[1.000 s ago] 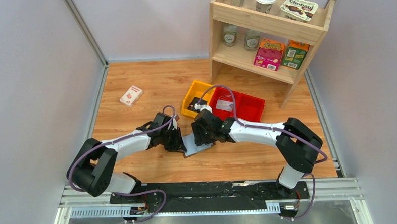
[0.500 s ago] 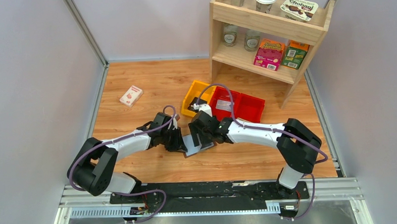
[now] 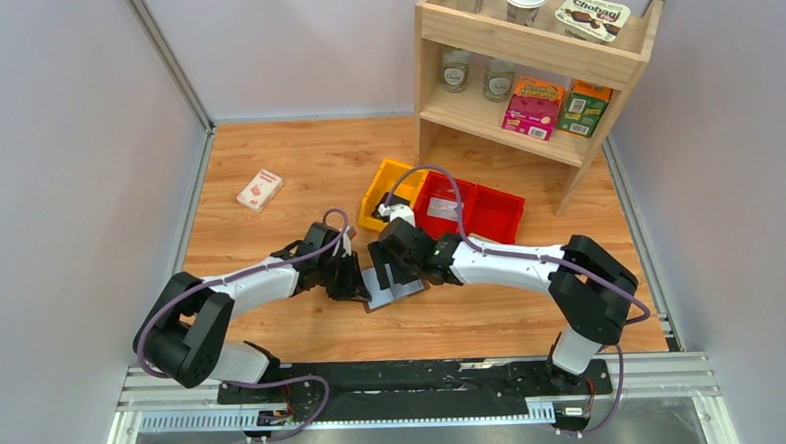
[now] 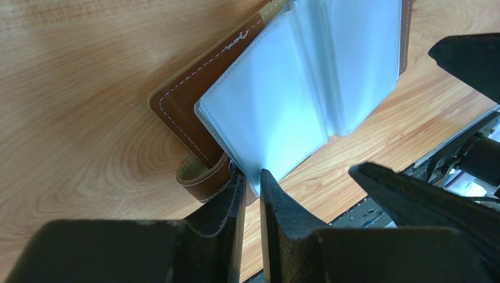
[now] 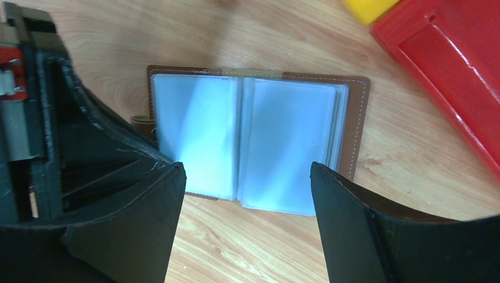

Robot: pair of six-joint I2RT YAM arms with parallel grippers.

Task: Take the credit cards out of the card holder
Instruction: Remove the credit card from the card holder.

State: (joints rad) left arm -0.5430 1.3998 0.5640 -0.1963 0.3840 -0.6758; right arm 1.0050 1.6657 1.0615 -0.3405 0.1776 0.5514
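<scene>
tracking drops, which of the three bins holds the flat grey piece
The middle red bin, between the yellow bin, which holds something dark, and the right red bin, with nothing grey.

From above, we see only a sliver of the card holder (image 3: 390, 294); the left gripper (image 3: 360, 285) and right gripper (image 3: 383, 272) cover the rest. In the left wrist view, the top edge cuts off its far end. Glare whitens the clear sleeves (image 5: 247, 135), so we cannot tell whether cards sit inside. The red bin (image 5: 454, 65) runs off the right edge.
</scene>
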